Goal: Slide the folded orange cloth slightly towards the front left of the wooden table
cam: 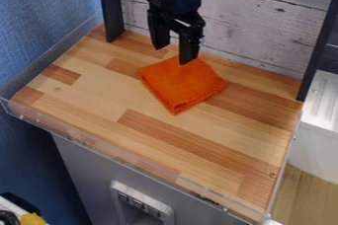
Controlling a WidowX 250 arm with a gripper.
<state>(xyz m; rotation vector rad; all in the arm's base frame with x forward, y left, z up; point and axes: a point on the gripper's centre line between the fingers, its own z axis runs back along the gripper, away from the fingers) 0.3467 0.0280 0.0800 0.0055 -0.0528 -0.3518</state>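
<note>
The black gripper [173, 55] hangs down from the top edge of the camera view, over the back part of the wooden work surface. Its two fingers are spread apart with a gap between them and nothing held. An orange cloth [183, 83], folded into a rough square, lies flat on the wood just below and in front of the gripper. The right fingertip overlaps the cloth's back edge in the view; whether it touches the cloth, I cannot tell. The left fingertip is behind and left of the cloth.
The wooden counter [99, 100] has a clear plastic rim [119, 157] along its front and left edges. Behind it stands a whitewashed plank wall [257, 26], with black posts at left [110, 7] and right [318, 46]. A white unit [320, 120] stands at the right.
</note>
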